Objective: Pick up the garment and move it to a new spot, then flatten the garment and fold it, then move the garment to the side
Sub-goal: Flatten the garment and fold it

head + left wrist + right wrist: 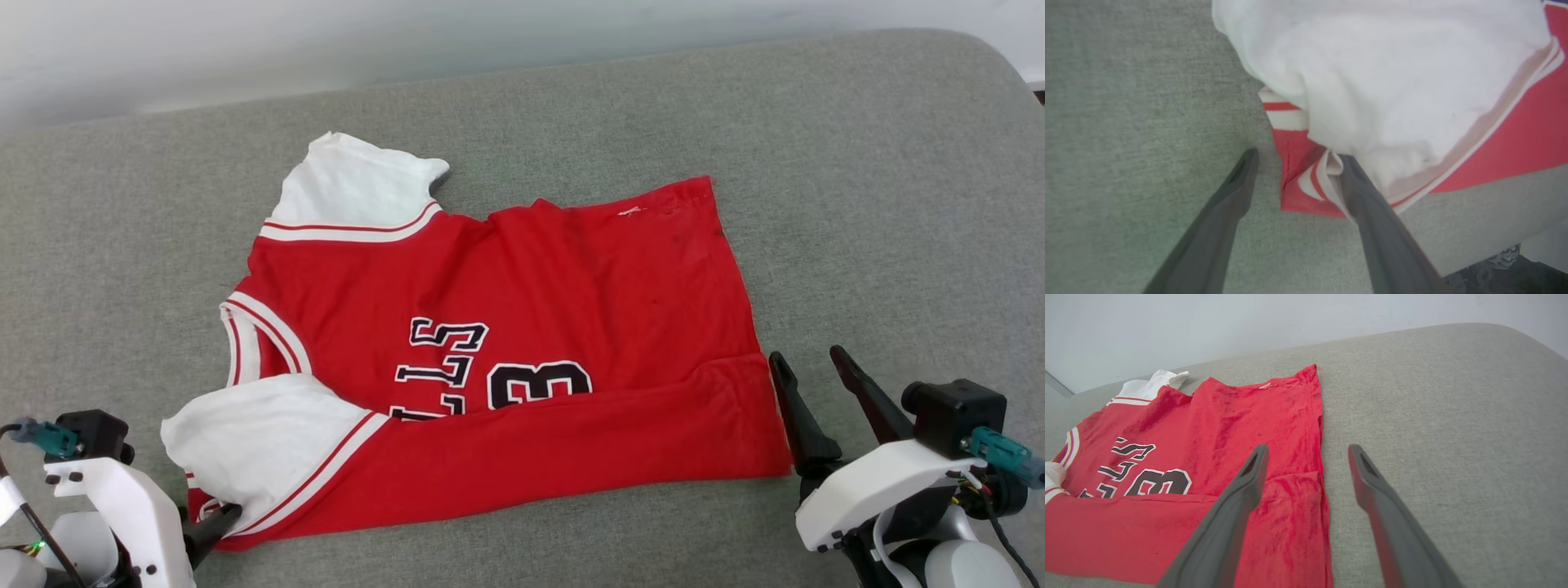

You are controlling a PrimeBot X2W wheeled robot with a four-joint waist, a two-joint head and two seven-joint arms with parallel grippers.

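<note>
The garment [531, 286], a red jersey with white sleeves and black-and-white lettering, lies spread on the grey cushion with its neck to the left. Its near long edge is folded up over the lettering. My left gripper [200, 531] stands open at the garment's near left corner. In the left wrist view the left gripper [1297, 159] has the red corner of the garment [1412, 81] between its fingers, and one finger [1363, 192] touches the white sleeve's edge. My right gripper [808, 357] is open beside the hem, holding nothing. In the right wrist view the right gripper [1308, 449] straddles the hem edge of the garment [1229, 416].
The grey cushion [857, 204] runs wide to the right of and behind the garment, with a rounded far right corner. A pale wall [326, 41] rises behind it. Bare cushion [1126, 122] lies left of the sleeve.
</note>
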